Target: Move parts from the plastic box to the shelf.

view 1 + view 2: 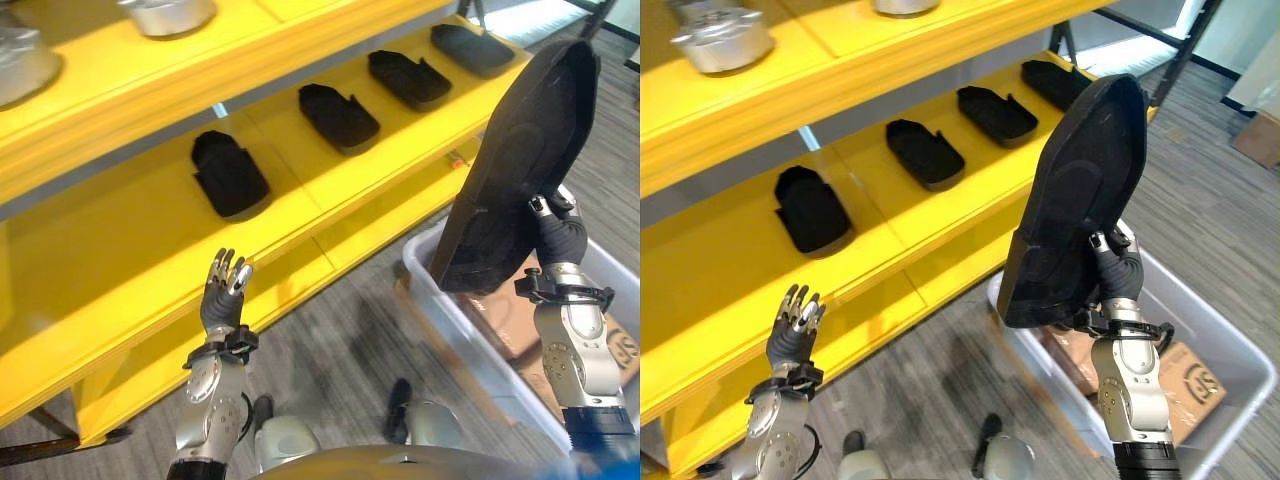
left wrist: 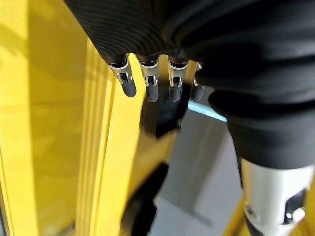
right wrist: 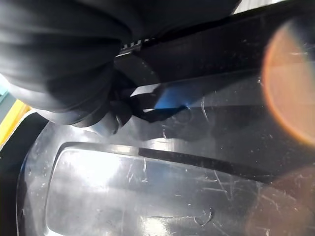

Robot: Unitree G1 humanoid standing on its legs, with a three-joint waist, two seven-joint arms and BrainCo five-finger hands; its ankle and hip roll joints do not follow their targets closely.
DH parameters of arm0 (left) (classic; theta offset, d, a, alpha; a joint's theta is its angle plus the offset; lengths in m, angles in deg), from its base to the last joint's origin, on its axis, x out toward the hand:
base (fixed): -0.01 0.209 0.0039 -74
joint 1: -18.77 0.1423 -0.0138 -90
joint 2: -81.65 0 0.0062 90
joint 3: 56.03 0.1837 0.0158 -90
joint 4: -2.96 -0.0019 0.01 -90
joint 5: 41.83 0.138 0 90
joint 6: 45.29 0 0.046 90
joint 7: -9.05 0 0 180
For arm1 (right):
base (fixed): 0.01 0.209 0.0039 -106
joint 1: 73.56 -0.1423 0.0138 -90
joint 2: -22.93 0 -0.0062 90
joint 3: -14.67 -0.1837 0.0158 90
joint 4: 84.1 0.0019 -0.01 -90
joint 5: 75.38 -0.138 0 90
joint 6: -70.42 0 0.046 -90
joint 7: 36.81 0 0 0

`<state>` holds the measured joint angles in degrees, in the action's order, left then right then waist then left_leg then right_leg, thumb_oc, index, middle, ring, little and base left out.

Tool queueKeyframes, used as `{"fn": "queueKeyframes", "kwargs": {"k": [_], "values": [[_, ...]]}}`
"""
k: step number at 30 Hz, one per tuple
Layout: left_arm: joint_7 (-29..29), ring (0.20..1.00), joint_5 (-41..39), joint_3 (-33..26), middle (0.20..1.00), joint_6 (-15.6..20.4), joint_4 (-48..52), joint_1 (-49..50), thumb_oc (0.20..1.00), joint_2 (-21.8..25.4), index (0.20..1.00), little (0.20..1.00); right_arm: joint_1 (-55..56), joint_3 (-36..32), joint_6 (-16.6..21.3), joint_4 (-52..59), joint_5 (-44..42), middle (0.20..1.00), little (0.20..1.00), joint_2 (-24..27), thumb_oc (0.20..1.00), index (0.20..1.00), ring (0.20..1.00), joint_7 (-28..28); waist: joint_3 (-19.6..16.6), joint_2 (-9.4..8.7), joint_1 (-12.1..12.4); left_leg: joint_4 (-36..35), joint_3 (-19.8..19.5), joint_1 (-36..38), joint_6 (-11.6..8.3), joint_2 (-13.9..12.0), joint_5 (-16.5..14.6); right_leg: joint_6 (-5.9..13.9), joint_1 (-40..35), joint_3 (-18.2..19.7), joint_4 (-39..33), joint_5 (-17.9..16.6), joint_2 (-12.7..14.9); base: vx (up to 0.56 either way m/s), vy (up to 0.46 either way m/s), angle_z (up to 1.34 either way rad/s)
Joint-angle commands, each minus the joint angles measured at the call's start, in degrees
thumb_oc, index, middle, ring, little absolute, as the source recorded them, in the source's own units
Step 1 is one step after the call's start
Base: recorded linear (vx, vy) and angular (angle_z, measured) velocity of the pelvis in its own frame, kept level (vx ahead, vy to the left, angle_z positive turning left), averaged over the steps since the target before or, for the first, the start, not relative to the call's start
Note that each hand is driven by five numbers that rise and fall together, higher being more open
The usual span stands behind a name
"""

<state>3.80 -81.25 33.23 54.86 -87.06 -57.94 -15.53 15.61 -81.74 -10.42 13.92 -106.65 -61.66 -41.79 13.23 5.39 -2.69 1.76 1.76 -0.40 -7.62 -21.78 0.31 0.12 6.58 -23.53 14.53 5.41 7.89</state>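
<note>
1. The right hand (image 1: 1118, 262) holds a big black part (image 1: 1075, 200) up in the air, above the plastic box (image 1: 1230, 350). Its fingers curl round the right side edge of the part, so the part stands tall and tips a little.
2. I think the part is lifted high so it can clear the box wall and go over to the yellow shelf (image 1: 330, 215).
3. Four black parts (image 1: 338, 116) already lie in a row along the middle shelf board, near its front edge. They sit apart from each other, so each has its own spot.
4. The left hand (image 1: 222, 290) is up in front of the shelf's front edge. Its fingers are straight and hold nothing. It may be waiting to help.
5. A brown cardboard piece (image 1: 1185, 385) lies in the box.
6. Round silver metal parts (image 1: 720, 40) sit on the top shelf board.
</note>
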Motion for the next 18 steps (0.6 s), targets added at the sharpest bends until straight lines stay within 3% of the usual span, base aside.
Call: {"fn": "queueKeyframes", "kwargs": {"k": [1,3,5,8,9,12,14,18], "values": [[1.4,1.0,-1.0,-2.9,1.0,2.1,5.7,2.7,1.0,4.0,1.0,1.0,0.8,0.7,4.9,5.9,0.6,0.2,0.2,-1.0,0.2,0.2,0.2,0.3,-2.9,-2.82,0.1,-4.3,-2.2,-2.7,-0.02,3.1,7.6,3.18,0.3,9.0,-1.8,2.8,2.3,0.04,0.335,0.46],[2.0,1.0,-0.9,-3.6,1.0,2.3,6.2,3.7,1.0,4.2,1.0,1.0,2.3,-0.4,4.7,6.5,1.3,0.2,0.2,-2.3,0.2,0.2,0.2,0.3,-2.4,-2.68,0.2,-3.9,-2.2,-2.5,0.32,5.4,3.8,4.49,-1.2,8.4,-3.0,1.0,4.7,0.06,0.345,0.6],[1.4,1.0,-0.1,-5.0,1.0,2.7,7.0,4.3,1.0,5.3,1.0,1.0,2.2,0.0,4.6,6.6,0.9,0.2,0.2,-3.7,0.2,0.2,0.2,0.4,-2.1,-3.92,1.0,-1.7,-2.4,-3.3,1.56,8.1,1.0,6.22,-2.8,8.3,-5.1,-1.3,7.0,0.06,0.296,0.57],[1.1,1.0,0.6,-6.1,1.0,2.7,7.4,4.6,1.0,5.7,1.0,1.0,2.7,-0.2,4.3,6.6,1.0,0.2,0.2,-4.3,0.2,0.2,0.2,0.7,-2.4,-5.04,1.5,-1.1,-2.2,-3.9,2.23,10.1,-0.4,7.51,-3.8,7.4,-7.0,-2.9,8.8,0.06,0.243,0.12],[0.5,1.0,1.1,-6.6,1.0,2.9,7.4,4.7,1.0,5.8,1.0,1.0,2.7,0.2,4.1,6.6,0.9,0.2,0.2,-4.9,0.2,0.2,0.2,0.8,-2.5,-5.88,1.9,-0.5,-2.3,-4.4,2.89,11.9,-1.4,8.58,-4.3,7.3,-8.4,-4.6,10.2,0.03,0.163,0.09],[0.3,1.0,1.4,-7.0,1.0,2.8,7.5,4.7,1.0,6.1,1.0,1.0,2.5,0.4,3.8,6.6,0.9,0.2,0.2,-5.3,0.2,0.2,0.2,1.0,-2.7,-6.6,2.2,-0.1,-2.3,-4.8,3.46,13.0,-2.2,9.24,-4.5,7.2,-9.3,-5.5,11.1,0.04,0.165,0.11],[0.0,1.0,2.3,-7.6,1.0,3.0,7.8,4.7,1.0,6.5,1.0,1.0,1.6,1.0,3.6,6.6,1.3,0.2,0.2,-5.6,0.2,0.2,0.2,1.1,-2.6,-8.23,2.9,2.3,-2.5,-6.2,4.65,15.4,-4.1,10.42,-4.6,7.7,-10.1,-7.9,13.0,0.03,0.229,0.1],[-0.6,1.0,2.5,-7.6,1.0,3.1,7.9,4.0,1.0,7.1,1.0,1.0,0.9,1.5,3.5,6.7,1.5,0.2,0.2,-6.4,0.2,0.2,0.2,0.7,-2.5,-9.76,3.8,5.8,-2.9,-8.2,6.66,18.9,-6.5,11.32,-4.5,8.3,-9.7,-11.8,16.0,0.02,0.212,0.05]]}}
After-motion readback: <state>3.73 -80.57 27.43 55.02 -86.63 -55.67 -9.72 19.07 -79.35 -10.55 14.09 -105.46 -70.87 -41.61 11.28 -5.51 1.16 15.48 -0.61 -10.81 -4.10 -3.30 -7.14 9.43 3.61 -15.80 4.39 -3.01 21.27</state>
